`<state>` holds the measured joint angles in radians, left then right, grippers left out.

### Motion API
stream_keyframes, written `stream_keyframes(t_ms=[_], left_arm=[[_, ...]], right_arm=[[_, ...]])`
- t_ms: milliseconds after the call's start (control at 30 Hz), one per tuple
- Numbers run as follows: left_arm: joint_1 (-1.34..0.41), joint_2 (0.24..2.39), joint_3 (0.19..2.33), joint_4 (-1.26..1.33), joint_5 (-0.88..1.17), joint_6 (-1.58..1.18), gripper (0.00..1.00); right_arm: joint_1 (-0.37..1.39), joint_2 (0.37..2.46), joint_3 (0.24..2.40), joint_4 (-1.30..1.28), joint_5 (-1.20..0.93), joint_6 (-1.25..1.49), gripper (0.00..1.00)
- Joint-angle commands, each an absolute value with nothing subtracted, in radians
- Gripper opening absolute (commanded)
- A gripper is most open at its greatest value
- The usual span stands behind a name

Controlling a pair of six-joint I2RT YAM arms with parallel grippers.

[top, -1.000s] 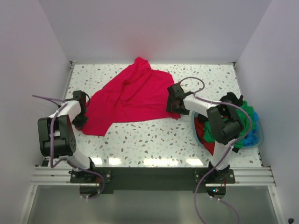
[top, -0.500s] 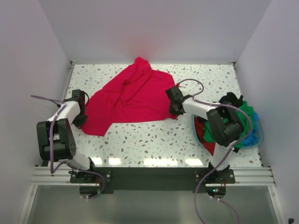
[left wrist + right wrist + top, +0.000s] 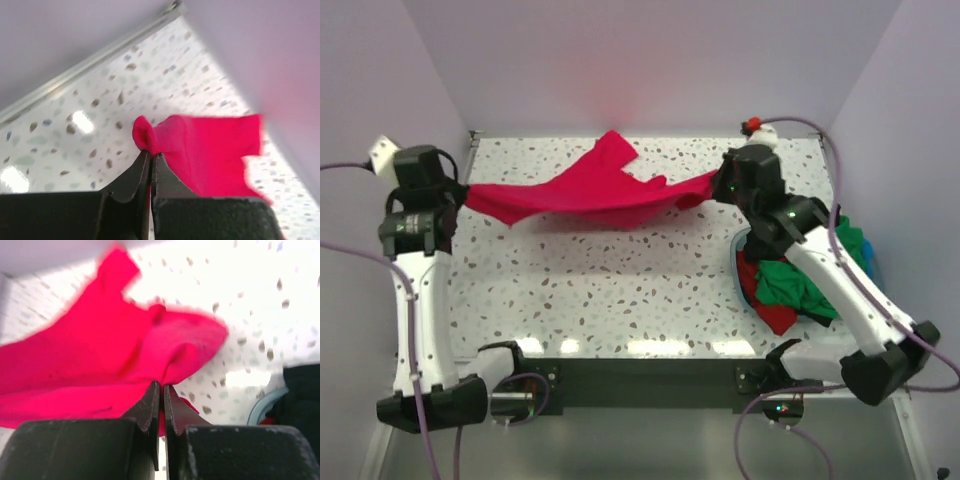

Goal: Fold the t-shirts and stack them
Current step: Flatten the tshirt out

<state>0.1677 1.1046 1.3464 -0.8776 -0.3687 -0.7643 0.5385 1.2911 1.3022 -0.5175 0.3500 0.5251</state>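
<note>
Cloth like this shirt (image 3: 588,193) is soft, light and floppy, so I hold it by two far-apart edges: the left gripper (image 3: 150,156) and the right gripper (image 3: 161,388) each pinch a fold tight. A second ago it lay spread on the table (image 3: 620,290); now it hangs stretched between my raised arms.

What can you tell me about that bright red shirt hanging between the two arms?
The crimson t-shirt is soft, cotton-looking cloth, plain and wrinkled. It is held up and stretched sideways over the far half of the speckled table, sagging in the middle. The left claw pinches one bunched edge, the right claw the opposite edge. One flap points toward the back wall; whether it touches the table is unclear.
</note>
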Motion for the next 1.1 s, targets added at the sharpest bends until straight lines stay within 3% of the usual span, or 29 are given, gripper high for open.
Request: stream_keyframes(t_ms=[0,67,200,300,400,567,800,1067], left_arm=[[0.170,1.063,1.661,-0.974,-0.327,-0.692,0.00],[0.169,1.095,1.818,-1.049,-0.321,-0.661,0.00],[0.169,1.234,2.351,-1.179,-0.301,-0.615,0.00],[0.169,1.252,2.502,-1.184,-0.302,-0.592,0.00],[0.169,1.096,2.354,-1.027,-0.298,-0.581,0.00],[0.153,1.074,2.379,-0.993,-0.247,-0.571,0.00],[0.155,1.141,2.237,-0.951,-0.291,-0.572,0.00],[0.155,1.314,1.927,-0.646,-0.198,-0.571,0.00]], right_arm=[[0.540,1.166,1.457,-0.655,0.359,0.446,0.00],[0.540,1.137,1.570,-0.693,0.339,0.431,0.00],[0.540,1.091,1.750,-0.787,0.252,0.423,0.00],[0.540,1.071,1.888,-0.846,0.171,0.425,0.00],[0.540,1.054,1.991,-0.897,0.121,0.434,0.00],[0.541,1.002,1.947,-0.885,0.060,0.460,0.00],[0.540,1.064,1.819,-0.828,0.078,0.460,0.00],[0.526,1.296,1.680,-0.695,0.288,0.462,0.00]])
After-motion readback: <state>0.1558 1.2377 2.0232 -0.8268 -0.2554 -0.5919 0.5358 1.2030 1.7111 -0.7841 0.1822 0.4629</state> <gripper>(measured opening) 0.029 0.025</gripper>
